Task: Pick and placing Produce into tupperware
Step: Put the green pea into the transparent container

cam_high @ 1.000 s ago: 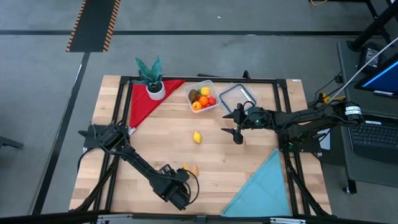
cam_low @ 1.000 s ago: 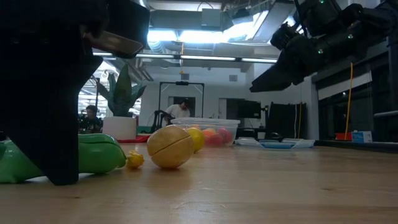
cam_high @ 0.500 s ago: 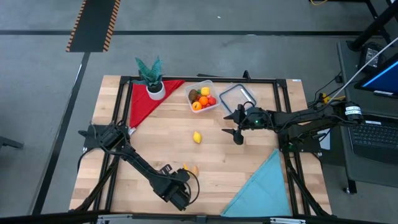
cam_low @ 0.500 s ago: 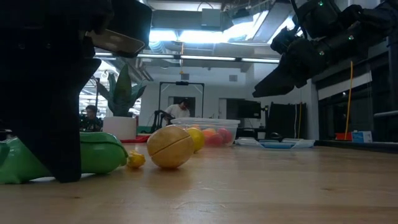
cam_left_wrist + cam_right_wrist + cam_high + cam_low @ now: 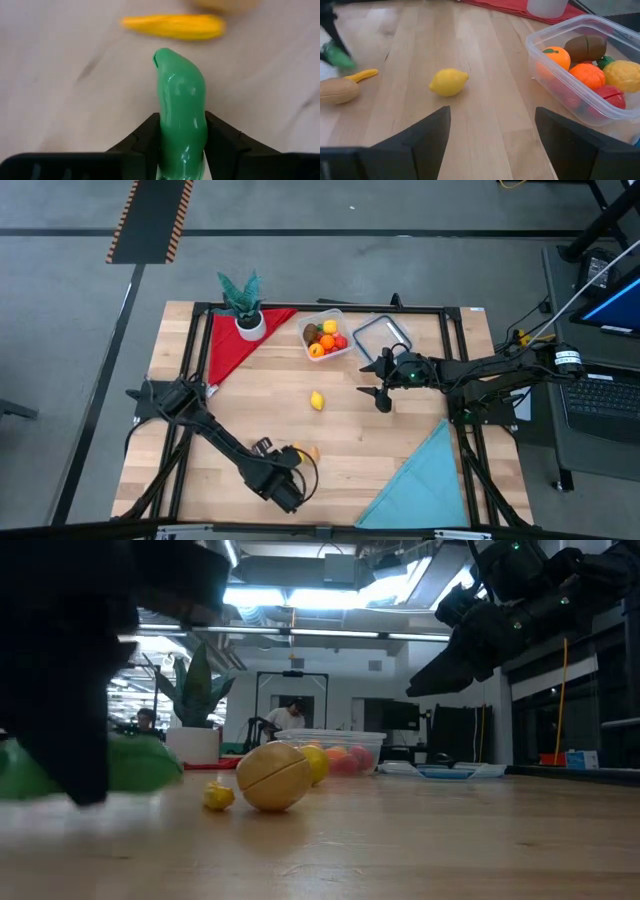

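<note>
Produce: a green toy vegetable (image 5: pixel 181 115) is clamped between the left gripper (image 5: pixel 182 137) fingers at the table's near edge. Beyond lie a tan piece (image 5: pixel 338 90) and a lemon (image 5: pixel 317 401). Right gripper (image 5: pixel 381 394) hovers spread open mid-table. Farthest, the tupperware (image 5: pixel 326 335) holds several fruits.

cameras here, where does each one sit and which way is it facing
High view: overhead, looking straight down on the table; both arms show.
Low view: at tabletop height, looking level across to the room; the left arm looms dark, lifting the green vegetable.
Left wrist view: looks past the left end effector, shut on the green vegetable.
Right wrist view: past the open right end effector toward the lemon and tupperware.
Shared: high and right wrist views both show the lemon.
</note>
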